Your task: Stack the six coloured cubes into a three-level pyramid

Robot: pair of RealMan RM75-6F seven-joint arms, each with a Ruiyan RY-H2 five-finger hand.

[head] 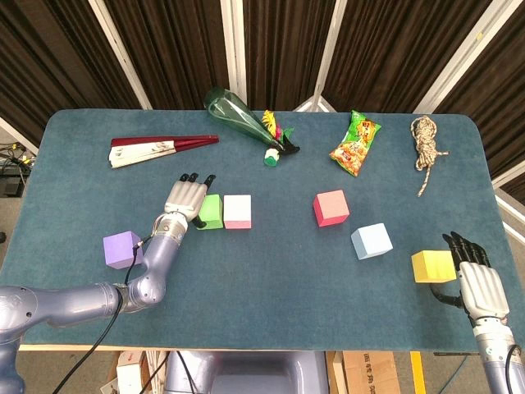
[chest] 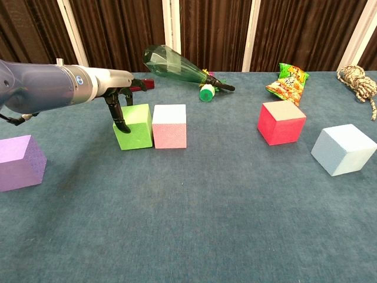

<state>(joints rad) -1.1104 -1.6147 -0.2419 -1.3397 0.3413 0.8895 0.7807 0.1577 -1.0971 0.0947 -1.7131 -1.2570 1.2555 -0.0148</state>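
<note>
A green cube (head: 212, 211) (chest: 133, 126) and a pink cube (head: 237, 211) (chest: 169, 125) sit side by side, touching, left of centre. My left hand (head: 185, 199) (chest: 118, 106) holds the green cube between its thumb and fingers (chest: 121, 121). The purple cube (head: 122, 249) (chest: 20, 162) lies to the near left. The red cube (head: 330, 208) (chest: 281, 122) and the light blue cube (head: 372, 240) (chest: 343, 149) stand right of centre. My right hand (head: 474, 279) rests with its fingers apart just right of the yellow cube (head: 432, 266).
Along the far side lie a folded fan (head: 160, 148), a green bottle (head: 242, 117) (chest: 177, 66) on its side, a snack bag (head: 355, 144) (chest: 287, 80) and a coil of rope (head: 426, 144) (chest: 358, 79). The yellow cube sits close to the table's near right edge.
</note>
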